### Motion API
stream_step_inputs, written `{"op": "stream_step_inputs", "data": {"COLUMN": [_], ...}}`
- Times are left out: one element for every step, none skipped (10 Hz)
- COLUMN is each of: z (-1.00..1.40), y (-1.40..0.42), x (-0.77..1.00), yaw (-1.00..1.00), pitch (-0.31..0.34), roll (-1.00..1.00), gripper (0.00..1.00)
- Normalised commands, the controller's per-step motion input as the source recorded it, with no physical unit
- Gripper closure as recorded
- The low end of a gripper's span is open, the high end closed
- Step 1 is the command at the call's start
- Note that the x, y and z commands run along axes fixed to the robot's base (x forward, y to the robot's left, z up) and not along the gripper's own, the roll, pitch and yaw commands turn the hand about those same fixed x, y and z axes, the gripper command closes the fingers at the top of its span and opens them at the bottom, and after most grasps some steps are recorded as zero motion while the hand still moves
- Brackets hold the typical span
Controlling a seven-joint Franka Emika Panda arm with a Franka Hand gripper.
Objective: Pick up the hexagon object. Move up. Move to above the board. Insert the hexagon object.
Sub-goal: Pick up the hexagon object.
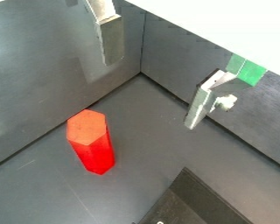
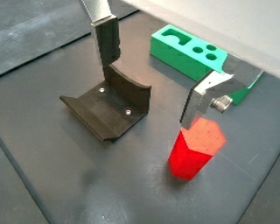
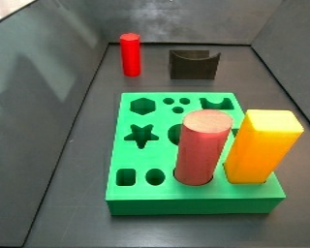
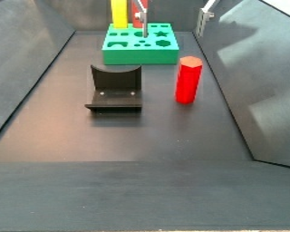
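The gripper (image 2: pixel 154 68) hangs above the floor w/ jaws wide apart and nothing between them; in both wrist views the two silver finger plates show, dark pads facing in, one finger (image 1: pixel 105 33) well apart from the other. The hexagon object (image 2: pixel 195 149) stands upright on the dark floor, long axis vertical, free of any contact; it sits below the jaws and off to one side of the gap, closer to the finger w/ the small knob than to the other, so the pick likely calls for a sideways shift to centre the gap over it, then a straight drop. In a side view the hexagon object (image 4: pixel 188 80) is roughly mid-floor, nearer the right edge, just beside the fixture (image 4: pixel 113 88) but not touching, and near the board (image 4: pixel 141 45), which lies at the far edge. Counts: one hexagon object, one board (image 3: pixel 194 155), one fixture, one gripper on the single arm. On the board stand two pegs, a pinkish-red cylinder (image 3: pixel 203 147) and a yellow-orange block (image 3: pixel 263 145), side by side; the hexagon hole (image 3: pixel 143 103) looks empty. Can't tell the gripper's height over the peg exactly.
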Motion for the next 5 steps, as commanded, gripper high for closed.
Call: {"op": "stream_step_inputs", "data": {"z": [-0.13, -0.29, -0.29, -0.22, -0.21], "y": [-0.09, -0.13, -0.14, -0.11, -0.13], "x": [-0.10, -0.27, -0.23, -0.19, -0.19], "yaw": [0.00, 0.00, 0.00, 0.00, 0.00], "pitch": [-0.041, -0.123, -0.121, -0.156, -0.199], "roll": [0.02, 0.00, 0.00, 0.00, -0.03], "gripper": [0.00, 0.00, 0.00, 0.00, 0.00]}}
